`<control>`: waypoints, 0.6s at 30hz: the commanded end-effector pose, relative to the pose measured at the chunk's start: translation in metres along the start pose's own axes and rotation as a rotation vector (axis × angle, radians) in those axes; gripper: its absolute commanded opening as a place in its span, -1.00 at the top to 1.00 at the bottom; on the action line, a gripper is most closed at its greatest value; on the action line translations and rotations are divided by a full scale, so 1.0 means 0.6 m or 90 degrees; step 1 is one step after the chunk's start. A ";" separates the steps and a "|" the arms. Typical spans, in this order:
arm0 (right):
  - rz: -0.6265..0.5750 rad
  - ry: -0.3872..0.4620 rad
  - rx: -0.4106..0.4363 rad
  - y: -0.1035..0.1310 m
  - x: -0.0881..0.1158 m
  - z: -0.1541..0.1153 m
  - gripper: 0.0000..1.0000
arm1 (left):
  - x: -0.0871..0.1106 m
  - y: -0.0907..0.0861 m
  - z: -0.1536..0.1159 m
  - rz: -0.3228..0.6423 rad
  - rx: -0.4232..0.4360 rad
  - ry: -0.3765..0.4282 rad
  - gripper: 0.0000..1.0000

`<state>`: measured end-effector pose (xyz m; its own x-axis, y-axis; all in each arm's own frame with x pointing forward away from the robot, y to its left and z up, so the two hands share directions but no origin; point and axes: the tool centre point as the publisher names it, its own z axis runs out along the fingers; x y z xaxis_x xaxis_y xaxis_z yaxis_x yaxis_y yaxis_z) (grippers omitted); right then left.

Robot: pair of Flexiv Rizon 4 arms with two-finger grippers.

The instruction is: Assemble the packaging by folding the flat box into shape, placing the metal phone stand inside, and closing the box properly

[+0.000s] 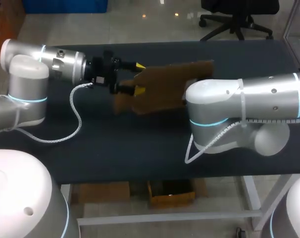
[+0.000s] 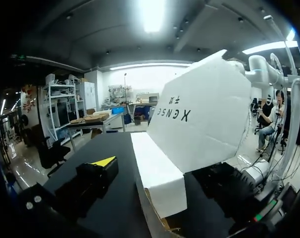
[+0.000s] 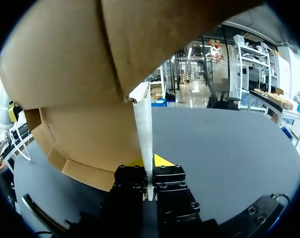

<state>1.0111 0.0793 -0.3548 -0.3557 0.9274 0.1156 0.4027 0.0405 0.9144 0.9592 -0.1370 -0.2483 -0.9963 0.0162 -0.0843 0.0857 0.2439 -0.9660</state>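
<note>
Brown flat cardboard box [image 1: 165, 84] is held above the black counter [image 1: 115, 144], one thin flap pinched tight in the right jaws, its long side stretched toward the left jaws, which are spread apart at its other end.

right arm [image 1: 224, 111] hiding right claw [image 3: 150, 163] and box [image 1: 162, 89] end in head view, box cropped in wrist views
</note>
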 end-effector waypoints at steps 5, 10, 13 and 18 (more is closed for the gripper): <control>0.000 0.060 0.094 0.026 -0.022 -0.026 1.00 | 0.027 0.014 -0.031 0.036 -0.021 -0.010 -1.00; -0.003 0.082 0.122 0.033 -0.026 -0.035 1.00 | 0.041 0.026 -0.048 0.060 -0.045 -0.015 -1.00; -0.003 0.122 0.125 0.037 -0.033 -0.040 1.00 | 0.052 0.032 -0.059 0.073 -0.063 -0.017 -1.00; -0.007 0.148 0.159 0.042 -0.043 -0.044 1.00 | 0.065 0.043 -0.078 0.085 -0.088 -0.010 -1.00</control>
<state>1.0073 0.0553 -0.3318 -0.4611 0.8724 0.1624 0.4714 0.0857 0.8777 0.9311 -0.0912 -0.2698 -0.9762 0.0455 -0.2121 0.2140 0.3600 -0.9081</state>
